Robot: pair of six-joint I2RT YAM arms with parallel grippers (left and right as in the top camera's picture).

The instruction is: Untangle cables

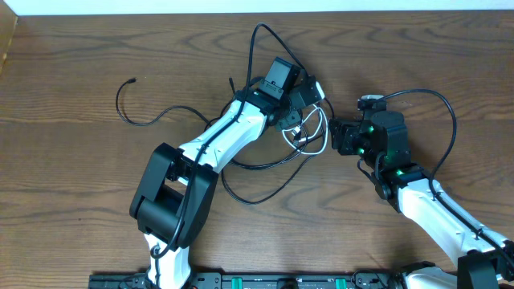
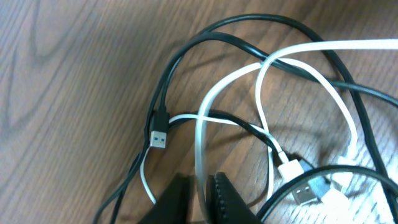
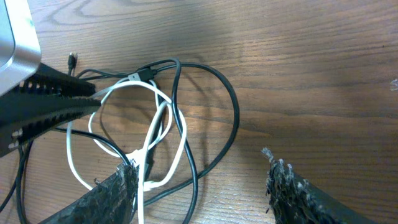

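Nipping the thin white cable [image 2: 199, 134] in the shut jaws of the left gripper [image 2: 199, 183] mid-frame, with the right gripper [image 3: 202, 186] jaws wide and empty beside the knot of thin black cables [image 3: 235, 118] on the brown wooden bench [image 1: 80, 160], one lone black cable [image 1: 122, 112] free upper left: barely begun, seemingly.

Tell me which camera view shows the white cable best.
Left wrist. The white cable fills the frame, its crossings with the black cables and the strand in the jaws of the left gripper clear. Right wrist shows its loops farther off, partly cropped. Overhead shows only small white loops.
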